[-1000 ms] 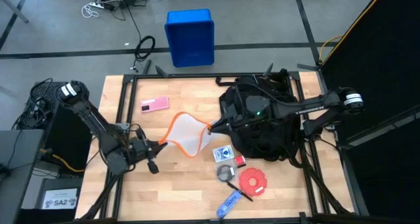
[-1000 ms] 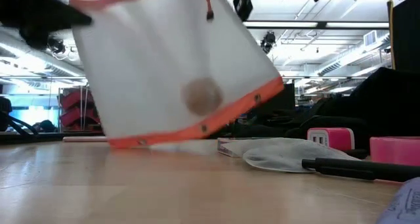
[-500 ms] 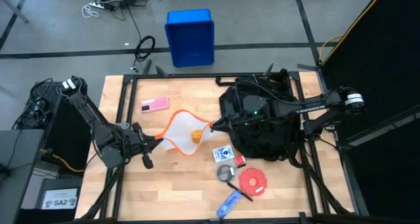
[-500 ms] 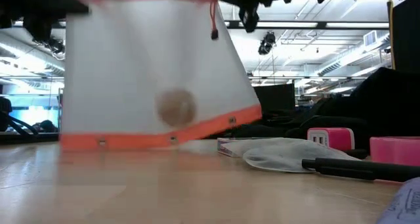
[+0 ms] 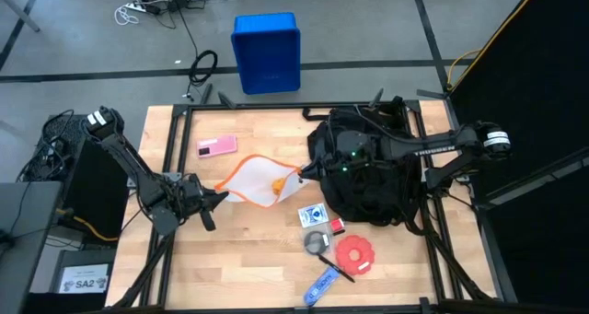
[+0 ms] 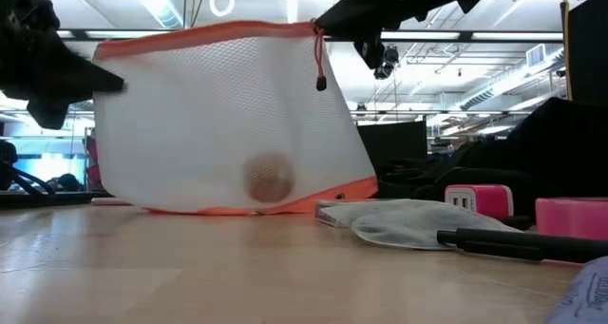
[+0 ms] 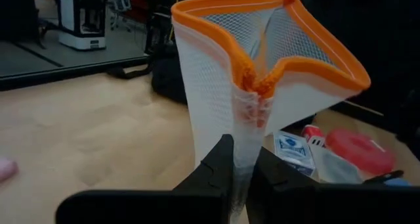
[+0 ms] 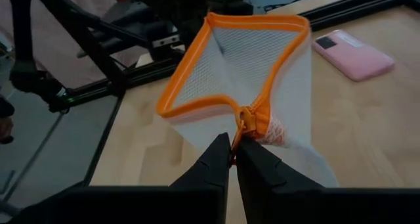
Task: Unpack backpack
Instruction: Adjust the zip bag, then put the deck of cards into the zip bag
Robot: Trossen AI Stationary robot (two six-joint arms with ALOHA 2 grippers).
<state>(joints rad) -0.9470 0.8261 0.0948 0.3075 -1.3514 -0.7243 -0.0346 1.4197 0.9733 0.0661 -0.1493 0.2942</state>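
Note:
A white mesh pouch [image 5: 250, 182] with an orange rim stretches between my two grippers at the table's middle, with a small orange-brown ball [image 6: 269, 177] inside it. The pouch's bottom edge [image 6: 237, 208] lies on the wood. My left gripper [image 5: 219, 197] is shut on its left end, and my right gripper [image 5: 302, 176] is shut on its right end. The black backpack [image 5: 373, 180] lies slumped at the table's right side, under my right arm. My left gripper pinches the pouch's left end between its two fingers, on the white mesh just below the bunched orange seam [image 7: 252, 102]. The fingers [image 7: 216, 165] come in level from the table's left. My right gripper pinches the pouch's right end at the orange zipper end [image 8: 249, 122]. Its fingers [image 8: 220, 152] slant down from the table's right. The top rim [image 6: 204, 34] bows open between the two holds.
A pink phone [image 5: 216, 146] lies at the far left. A card box [image 5: 313, 214], a small round mesh item [image 5: 317, 240], a red disc [image 5: 355, 253], a black pen [image 5: 336, 268] and a blue tube [image 5: 320, 284] lie near the front. A blue crate [image 5: 266, 52] stands beyond the table.
Both grippers have lowered the pouch about equally, and the left one has rolled. The pouch went from tilted with its left end low to level. Its bottom edge now lies along the table. The ball has sunk a little with the pouch.

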